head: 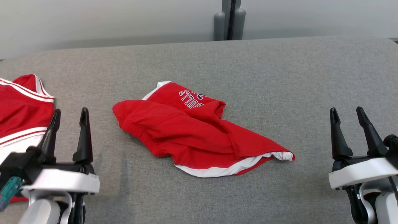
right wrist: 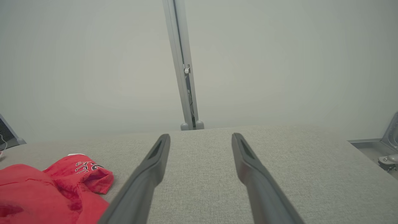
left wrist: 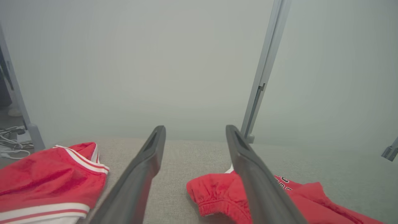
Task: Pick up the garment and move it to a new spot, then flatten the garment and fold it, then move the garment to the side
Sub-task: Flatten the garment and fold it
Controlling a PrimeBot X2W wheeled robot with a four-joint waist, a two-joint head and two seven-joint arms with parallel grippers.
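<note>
Red garment [head: 199, 133] with white trim lies crumpled at centre frame on the grey bench [head: 279, 77]. Its lettering [head: 191, 98] sits upside down near the top edge. A second garment [head: 21, 109], red with white stripes, is at the left edge, well apart. The left wrist view has both garments along the bottom plus white cables [left wrist: 12, 140] at middle left. The right wrist view has a metal bracket [right wrist: 388, 155] at the right edge. Left gripper [head: 71, 109] lower left, right gripper [head: 346, 108] lower right. Fingers point up-frame, spread apart, holding nothing, clear of the garment.
</note>
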